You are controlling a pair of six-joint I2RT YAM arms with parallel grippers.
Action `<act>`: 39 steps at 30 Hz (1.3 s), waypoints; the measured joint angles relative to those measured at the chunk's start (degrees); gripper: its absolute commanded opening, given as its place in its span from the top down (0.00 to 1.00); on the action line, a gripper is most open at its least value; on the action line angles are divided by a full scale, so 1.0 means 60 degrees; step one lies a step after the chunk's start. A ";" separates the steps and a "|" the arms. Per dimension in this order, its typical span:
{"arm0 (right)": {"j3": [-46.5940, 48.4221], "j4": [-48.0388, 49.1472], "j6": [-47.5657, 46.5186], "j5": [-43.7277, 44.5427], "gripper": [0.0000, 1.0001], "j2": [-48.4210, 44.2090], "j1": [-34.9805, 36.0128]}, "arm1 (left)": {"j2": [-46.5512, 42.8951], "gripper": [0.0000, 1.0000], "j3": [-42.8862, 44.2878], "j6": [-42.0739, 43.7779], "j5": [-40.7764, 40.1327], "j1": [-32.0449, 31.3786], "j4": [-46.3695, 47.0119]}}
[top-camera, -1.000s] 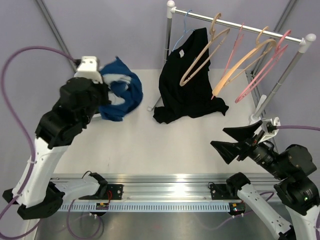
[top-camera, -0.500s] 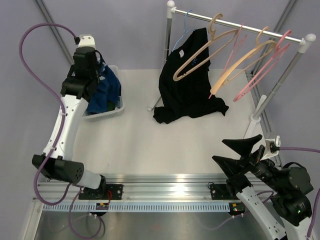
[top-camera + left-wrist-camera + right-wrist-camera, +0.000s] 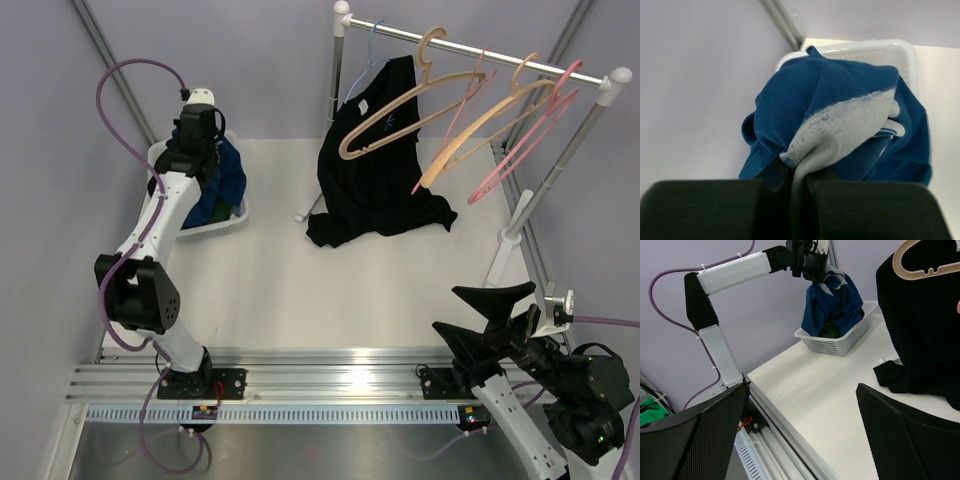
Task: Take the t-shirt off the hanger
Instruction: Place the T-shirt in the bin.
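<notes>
A blue and white t-shirt [image 3: 222,180] hangs bunched from my left gripper [image 3: 197,148], partly down in a white basket [image 3: 236,215] at the far left. In the left wrist view my left gripper [image 3: 799,176] is shut on a fold of the t-shirt [image 3: 830,90] above the basket [image 3: 875,47]. My right gripper [image 3: 445,308] is open and empty at the near right; it also shows in the right wrist view [image 3: 802,388]. That view also shows the t-shirt [image 3: 832,300] and the basket [image 3: 840,342].
A clothes rack [image 3: 500,52] stands at the back right. A black t-shirt [image 3: 375,170] hangs from it on a thin blue hanger [image 3: 372,45] and trails on the table. Two bare wooden hangers [image 3: 410,100] and bare pink hangers [image 3: 520,140] hang beside it.
My left arm has swung the blue t-shirt back and left, then down into the basket. My right gripper has drawn back toward the near edge. The wooden hangers are swinging.
</notes>
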 measured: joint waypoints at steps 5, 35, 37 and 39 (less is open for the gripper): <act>-0.0033 -0.0036 0.0000 0.0000 0.01 0.0000 0.0000 | 0.0375 1.00 -0.1009 -0.0729 0.1333 0.0499 0.1246; -0.0095 -0.0062 -0.0040 0.0055 0.01 0.0000 0.0000 | 0.2685 0.02 -0.1115 -0.2415 0.3158 0.2087 0.1894; -0.0095 -0.0062 -0.0073 0.0058 0.00 0.0000 0.0000 | 0.2328 0.01 -0.1169 -0.2470 0.3209 0.2095 0.1599; -0.0095 -0.0073 -0.0117 0.0062 0.01 0.0000 0.0000 | 0.1883 0.01 -0.1260 -0.2535 0.3304 0.2084 0.1315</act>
